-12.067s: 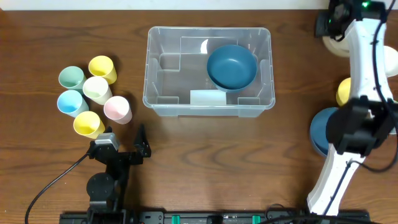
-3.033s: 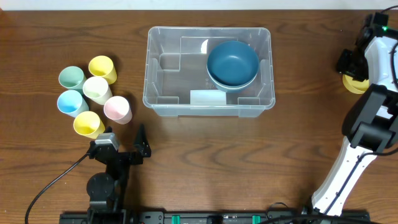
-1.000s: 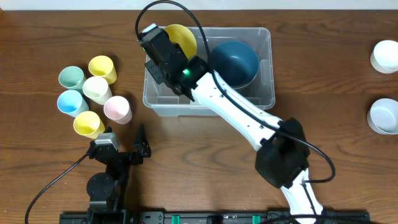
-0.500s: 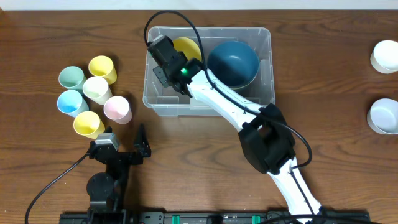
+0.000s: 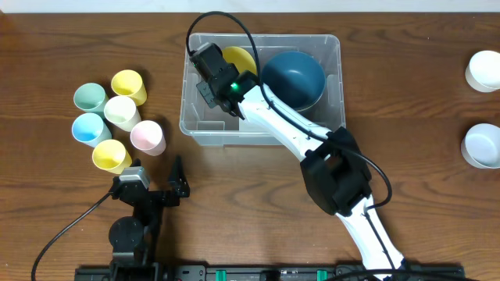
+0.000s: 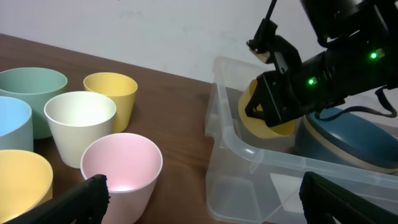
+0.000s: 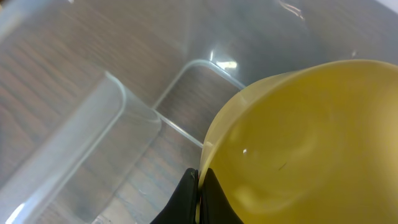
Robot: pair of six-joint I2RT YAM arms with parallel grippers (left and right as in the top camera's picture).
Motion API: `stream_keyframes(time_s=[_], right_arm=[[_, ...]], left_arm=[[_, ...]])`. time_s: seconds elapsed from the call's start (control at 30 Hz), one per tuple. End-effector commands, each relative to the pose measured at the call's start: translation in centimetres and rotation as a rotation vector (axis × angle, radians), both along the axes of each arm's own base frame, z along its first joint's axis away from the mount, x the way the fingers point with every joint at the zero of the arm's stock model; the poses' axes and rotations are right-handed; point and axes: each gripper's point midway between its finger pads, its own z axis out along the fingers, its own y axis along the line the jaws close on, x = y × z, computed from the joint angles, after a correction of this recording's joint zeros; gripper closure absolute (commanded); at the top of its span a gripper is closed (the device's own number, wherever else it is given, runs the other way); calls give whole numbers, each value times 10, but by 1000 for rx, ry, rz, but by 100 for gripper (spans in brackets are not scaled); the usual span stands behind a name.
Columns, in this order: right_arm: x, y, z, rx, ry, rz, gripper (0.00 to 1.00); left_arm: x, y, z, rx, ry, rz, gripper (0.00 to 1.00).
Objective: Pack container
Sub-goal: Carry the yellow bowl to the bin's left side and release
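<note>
The brown wooden desk point(image 5: 234, 187) carries the large clear plastic container point(image 5: 337, 94) at its far middle. The container stands loose on the desk, so a sideways push from the reaching right arm could slide it.

Inside, a dark blue round bowl point(image 5: 293, 78) fills the right half. A yellow plastic bowl point(image 5: 238, 58) hangs over the left half, tipped steeply on edge just beside the blue one.

The right end effector point(image 7: 199, 186) is pinched tight on that yellow bowl's thin rim. This is the main risk:
- A grip on so little of a smooth rim could let the bowl swivel or slip free.
- Let go at this tilt, it would likely come to rest leaning on the blue bowl or the wall.
- It could also catch on the moulded inner ridges rather than sit flat, wasting room for later items.

The pastel plastic cups, among them a pink one point(image 5: 147, 136), stand clustered to the left, well clear. The left end effector point(image 5: 156, 178) is spread wide and empty near the desk's front, so it threatens nothing.
</note>
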Motion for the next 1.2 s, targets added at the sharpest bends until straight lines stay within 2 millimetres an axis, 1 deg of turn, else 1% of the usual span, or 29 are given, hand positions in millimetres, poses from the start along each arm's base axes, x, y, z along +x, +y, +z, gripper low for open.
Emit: stream_keyframes(time_s=[0.0,0.03,0.07,0.13,0.2,0.33,0.4,0.47,0.53,0.6,0.63,0.7,0.73,0.77,0.8,0.83,0.87,0.9,0.93,0.97,1.0,1.07,1.17], right_arm=[[3,-4,-18,-18,22,-14,99],[3,-5,-18,-18,22,-14,98],[3,-5,-18,-20,23,-15,96],[4,-6,-18,-19,22,-17,82],[4,-6,-18,-17,20,-17,76],[6,-6,-16,-17,12,-19,73],[7,-5,-7,-11,-4,-16,73],[9,-3,20,11,-32,-11,72],[10,-4,57,34,-68,-13,72],[8,-13,110,51,-122,-38,71],[9,-25,138,53,-157,-66,71],[11,-53,185,55,-225,-132,69],[14,-69,203,54,-256,-171,68],[19,-91,220,48,-286,-220,64],[23,-115,233,42,-301,-266,62],[27,-137,240,35,-305,-305,59],[33,-166,245,22,-304,-354,57],[39,-195,247,8,-297,-406,56],[45,-222,246,0,-285,-460,55],[51,-255,242,-11,-267,-527,55],[55,-287,237,-16,-246,-599,55],[60,-346,226,-17,-203,-727,55],[62,-428,208,5,-139,-860,55]], left_arm=[[0,-2,-16,1,42,-13,2],[0,-2,-16,0,42,-13,2],[0,-2,-16,0,42,-13,2],[0,-2,-16,0,42,-13,2],[0,-2,-16,1,42,-13,2],[0,-2,-16,1,42,-13,2],[0,-2,-16,0,42,-13,2],[0,-2,-16,0,42,-13,2],[0,-2,-16,1,42,-13,2],[0,-2,-16,1,42,-13,2],[0,-2,-16,0,42,-13,2],[0,-2,-16,1,42,-13,2],[0,-2,-16,0,42,-13,2],[0,-2,-16,1,42,-13,2],[0,-2,-16,1,42,-13,2],[0,-2,-16,0,42,-13,2],[0,-2,-16,0,42,-13,2],[0,-2,-16,0,42,-13,2],[0,-2,-16,1,42,-13,2],[0,-2,-16,0,42,-13,2],[0,-2,-16,1,42,-13,2],[0,-2,-16,1,42,-13,2],[0,-2,-16,1,42,-13,2]])
